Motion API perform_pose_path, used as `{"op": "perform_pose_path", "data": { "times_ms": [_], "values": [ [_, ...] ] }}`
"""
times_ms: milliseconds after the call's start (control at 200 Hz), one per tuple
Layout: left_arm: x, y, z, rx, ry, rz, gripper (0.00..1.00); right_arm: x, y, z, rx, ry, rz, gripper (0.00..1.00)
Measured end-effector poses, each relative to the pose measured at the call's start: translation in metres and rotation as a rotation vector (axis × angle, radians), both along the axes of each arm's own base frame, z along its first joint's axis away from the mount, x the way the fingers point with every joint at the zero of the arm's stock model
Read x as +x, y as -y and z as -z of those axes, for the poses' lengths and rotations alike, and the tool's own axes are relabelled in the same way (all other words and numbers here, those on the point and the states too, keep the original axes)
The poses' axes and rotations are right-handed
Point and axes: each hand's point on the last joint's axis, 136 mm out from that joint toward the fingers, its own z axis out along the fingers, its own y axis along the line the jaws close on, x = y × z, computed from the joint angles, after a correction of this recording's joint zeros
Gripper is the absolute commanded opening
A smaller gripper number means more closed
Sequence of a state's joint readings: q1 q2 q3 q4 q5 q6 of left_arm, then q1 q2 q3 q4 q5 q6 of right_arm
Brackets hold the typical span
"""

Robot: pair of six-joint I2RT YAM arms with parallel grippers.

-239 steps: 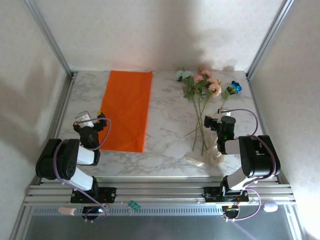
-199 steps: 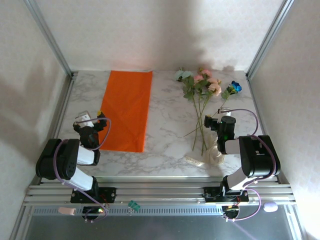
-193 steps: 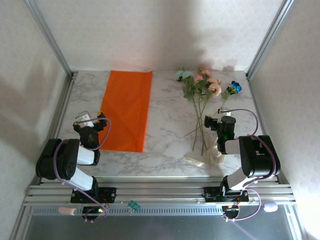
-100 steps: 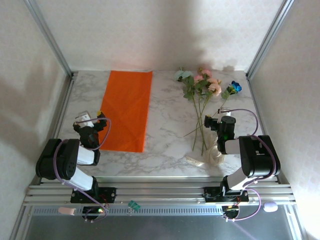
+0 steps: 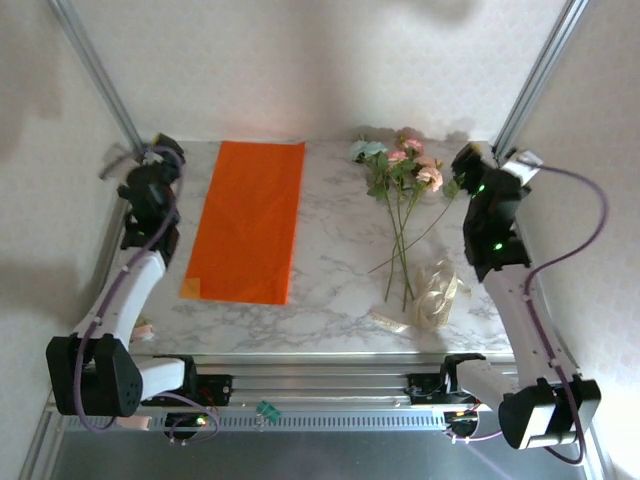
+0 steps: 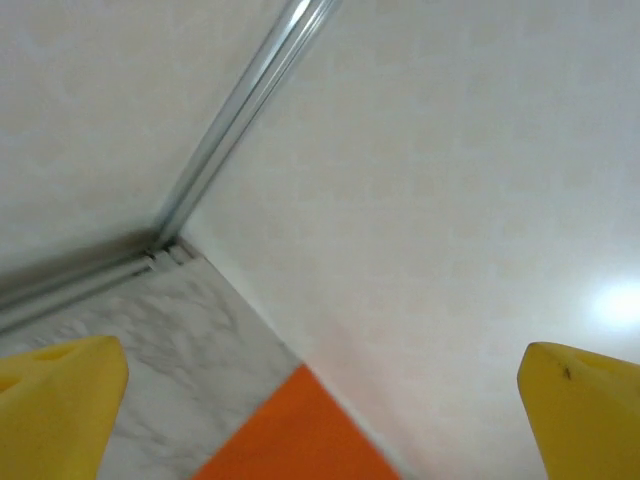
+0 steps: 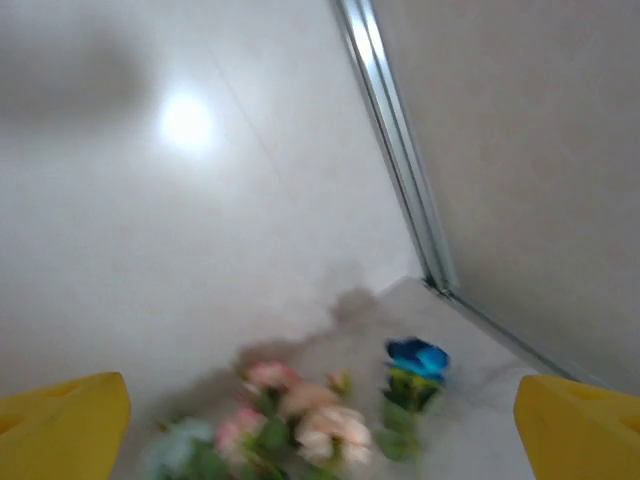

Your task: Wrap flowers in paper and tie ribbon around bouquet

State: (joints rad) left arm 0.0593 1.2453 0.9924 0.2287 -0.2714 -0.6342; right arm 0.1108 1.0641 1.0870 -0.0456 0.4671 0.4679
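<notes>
The marble table (image 5: 340, 270) carried everything. The orange paper (image 5: 250, 220) lay flat on its left half, its long sides running from the near edge toward the back wall. The flowers (image 5: 405, 185) lay right of the paper and well apart from it, blooms at the far end and thin stems trailing toward the near edge. The right wrist view showed the pink and white heads with a blue bloom (image 7: 417, 357) beside them. The ribbon (image 5: 437, 295) sat in a loose cream heap farther right of the paper, just beside the stem ends. The left gripper (image 5: 150, 165) hung left of the paper's far corner, jaws spread wide and empty. Its wrist view showed that orange corner (image 6: 300, 440) low between its yellow fingers (image 6: 60, 400). The right gripper (image 5: 470, 160) hung far right of the paper, by the blooms, jaws likewise wide and empty.
</notes>
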Motion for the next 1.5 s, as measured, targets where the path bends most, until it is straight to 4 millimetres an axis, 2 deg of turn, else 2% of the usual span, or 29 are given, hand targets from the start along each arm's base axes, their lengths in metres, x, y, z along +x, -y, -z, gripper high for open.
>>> {"op": "perform_pose_path", "data": {
  "times_ms": [45,95,130,170,220,270,345,420,460,521,631,826,941,1086,1151,1211,1281,1361,1441,1502],
  "values": [
    [0.004,-0.010,0.019,-0.102,-0.078,0.004,0.98,-0.001,-0.003,-0.007,0.042,-0.005,-0.034,0.99],
    [0.007,-0.012,0.053,-0.199,-0.205,0.009,0.97,0.002,-0.015,0.002,0.072,-0.060,-0.078,0.95],
    [0.007,-0.008,0.087,-0.261,-0.319,0.021,0.97,0.006,-0.033,0.014,0.082,-0.117,-0.136,0.90],
    [-0.002,0.002,0.130,-0.328,-0.467,0.038,0.96,0.011,-0.065,0.034,0.090,-0.199,-0.236,0.86],
    [-0.028,0.017,0.183,-0.406,-0.654,0.054,0.91,0.015,-0.112,0.065,0.083,-0.312,-0.388,0.84],
    [-0.064,0.031,0.223,-0.465,-0.816,0.066,0.86,0.011,-0.158,0.099,0.074,-0.432,-0.531,0.84],
    [-0.114,0.046,0.258,-0.522,-0.996,0.067,0.85,-0.010,-0.221,0.148,0.033,-0.611,-0.728,0.80],
    [-0.142,0.056,0.275,-0.541,-1.105,0.075,0.85,-0.042,-0.271,0.184,-0.034,-0.750,-0.893,0.80],
    [-0.148,0.059,0.280,-0.543,-1.135,0.083,0.85,-0.059,-0.291,0.197,-0.066,-0.804,-0.968,0.79],
    [-0.151,0.063,0.285,-0.545,-1.158,0.103,0.85,-0.077,-0.311,0.207,-0.101,-0.853,-1.047,0.79],
    [-0.148,0.064,0.295,-0.537,-1.195,0.113,0.84,-0.083,-0.322,0.206,-0.125,-0.870,-1.094,0.79],
    [-0.146,0.061,0.305,-0.479,-1.260,0.107,0.54,-0.076,-0.323,0.188,-0.136,-0.830,-1.098,0.78],
    [-0.144,0.060,0.305,-0.463,-1.254,0.115,0.32,-0.076,-0.321,0.190,-0.146,-0.840,-1.090,0.78],
    [-0.143,0.064,0.308,-0.455,-1.260,0.127,0.14,-0.077,-0.319,0.191,-0.150,-0.847,-1.083,0.78],
    [-0.145,0.065,0.309,-0.443,-1.274,0.130,0.00,-0.077,-0.319,0.191,-0.151,-0.849,-1.082,0.78],
    [-0.146,0.064,0.308,-0.432,-1.280,0.132,0.00,-0.077,-0.317,0.192,-0.154,-0.852,-1.076,0.77],
    [-0.146,0.062,0.304,-0.422,-1.275,0.129,0.00,-0.076,-0.316,0.192,-0.158,-0.852,-1.068,0.77],
    [-0.141,0.063,0.290,-0.391,-1.247,0.137,0.00,-0.075,-0.316,0.192,-0.160,-0.851,-1.063,0.77],
    [-0.124,0.072,0.263,-0.318,-1.189,0.180,0.00,-0.075,-0.315,0.192,-0.159,-0.851,-1.056,0.77],
    [-0.103,0.089,0.235,-0.247,-1.115,0.248,0.00,-0.075,-0.315,0.192,-0.149,-0.853,-1.051,0.76]
  ]
}}
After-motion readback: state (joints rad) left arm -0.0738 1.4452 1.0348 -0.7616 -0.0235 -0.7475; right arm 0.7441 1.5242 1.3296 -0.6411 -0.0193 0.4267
